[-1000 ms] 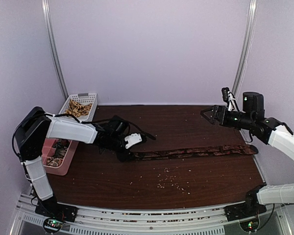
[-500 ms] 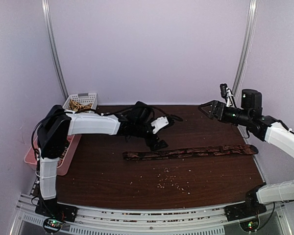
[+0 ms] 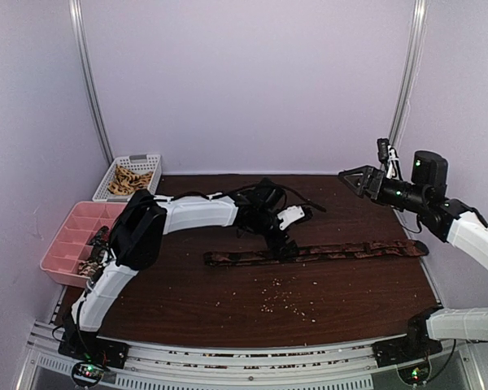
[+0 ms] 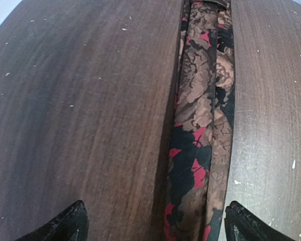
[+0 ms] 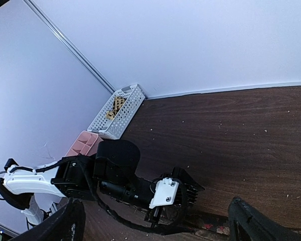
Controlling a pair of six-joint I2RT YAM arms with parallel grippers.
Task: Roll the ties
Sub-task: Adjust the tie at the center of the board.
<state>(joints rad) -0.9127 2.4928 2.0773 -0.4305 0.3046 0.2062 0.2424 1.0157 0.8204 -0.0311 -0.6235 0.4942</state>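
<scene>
The left arm has swung further right since half a second ago, carrying its gripper from behind the tie's left part to a spot right over the tie.

At the far left, the pink compartment tray [image 3: 63, 241] sits at the table's [image 3: 163, 292] edge. Its near cells hold something dark, partly hidden behind the arm's elbow. Behind it, the white basket [image 3: 131, 175] holds tan pieces too small to identify.

The left gripper [image 3: 283, 244] sits over the tie [image 3: 342, 250], which lies flat and unrolled across the middle of the table, running left to right. In the wrist view the left gripper's [image 4: 158, 226] fingers [image 4: 70, 223] are spread wide, only their tips showing in the bottom corners. The tie [image 4: 203, 125], a brown, black and red floral, runs between them, nearer the right tip. It may be two layers side by side, and whether the tips touch it cannot be told.

Pale crumbs [image 3: 281, 299] are scattered in front of the tie.

At the right, the right gripper [image 3: 347, 179] hangs above the back of the table, well apart from the tie, fingers spread and empty. Its wrist camera looks down on the left arm. There the tie [image 5: 210, 227] shows only as a sliver at the bottom edge.
</scene>
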